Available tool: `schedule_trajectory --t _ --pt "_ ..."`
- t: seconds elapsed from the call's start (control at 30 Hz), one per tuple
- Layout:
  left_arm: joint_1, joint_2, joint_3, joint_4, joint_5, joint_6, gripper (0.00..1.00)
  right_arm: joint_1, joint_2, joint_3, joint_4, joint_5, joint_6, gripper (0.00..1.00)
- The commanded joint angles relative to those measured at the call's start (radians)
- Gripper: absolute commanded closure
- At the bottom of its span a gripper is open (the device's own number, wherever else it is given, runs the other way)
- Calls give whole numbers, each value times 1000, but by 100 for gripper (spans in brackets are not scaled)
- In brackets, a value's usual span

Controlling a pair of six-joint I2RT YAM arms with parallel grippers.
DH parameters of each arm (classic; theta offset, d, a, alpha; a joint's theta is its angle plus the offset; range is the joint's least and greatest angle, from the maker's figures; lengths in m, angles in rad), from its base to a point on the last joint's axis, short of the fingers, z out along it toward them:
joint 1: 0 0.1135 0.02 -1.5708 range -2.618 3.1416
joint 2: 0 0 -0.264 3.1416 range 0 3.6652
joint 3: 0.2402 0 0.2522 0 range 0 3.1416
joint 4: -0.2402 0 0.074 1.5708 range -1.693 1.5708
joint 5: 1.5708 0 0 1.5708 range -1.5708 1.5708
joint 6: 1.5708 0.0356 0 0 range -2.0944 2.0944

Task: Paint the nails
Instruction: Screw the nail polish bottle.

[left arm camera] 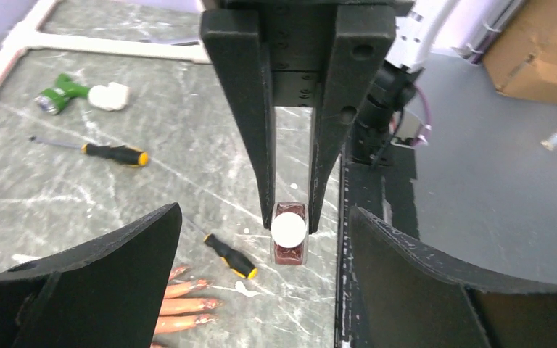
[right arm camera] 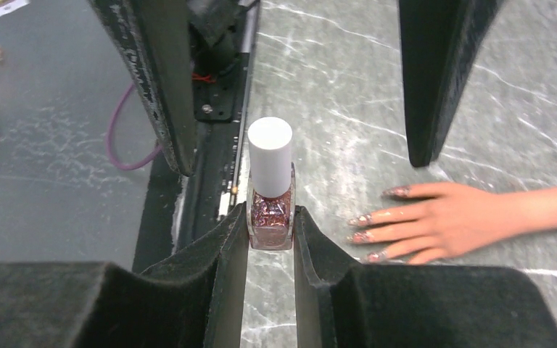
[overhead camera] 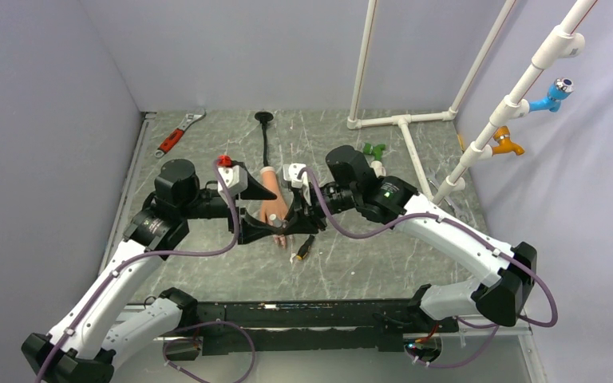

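The peach mannequin hand (right arm camera: 457, 216) lies flat on the marble table, fingers toward the near edge. Its nails (right arm camera: 360, 220) show patchy glittery reddish polish; they also appear in the left wrist view as nails (left arm camera: 201, 303). My right gripper (right arm camera: 270, 214) is shut on a small glass polish bottle (right arm camera: 270, 221) of reddish glitter, white cap (right arm camera: 270, 156) screwed on, held in the air well above the mannequin hand. My left gripper (left arm camera: 261, 214) is open wide, its fingers (right arm camera: 163, 87) standing on either side of the cap without touching it.
A black-and-yellow screwdriver (left arm camera: 230, 255) lies near the fingertips, and another screwdriver (left arm camera: 112, 153) lies further out. A green-and-white tool (left arm camera: 80, 94), a red-handled wrench (overhead camera: 177, 134) and a white pipe frame (overhead camera: 403, 124) sit at the back. The table's black front rail (overhead camera: 319, 311) is close by.
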Motion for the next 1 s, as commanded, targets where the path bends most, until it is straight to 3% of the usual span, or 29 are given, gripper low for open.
schedule_trajectory --t 0.0,0.27,0.53,0.77,0.97 --pt "24 -25 9 52 -129 -39 12 1 -8 51 85 177 78 100" --pt "31 -37 -6 90 -186 -75 22 3 8 69 120 257 127 100" --pt "30 -13 -19 132 -177 -137 38 7 41 100 114 264 124 100" --pt "32 9 -11 129 -149 -139 62 10 42 99 126 270 124 100" --pt "31 25 -1 109 -133 -129 69 10 40 106 126 276 119 100"
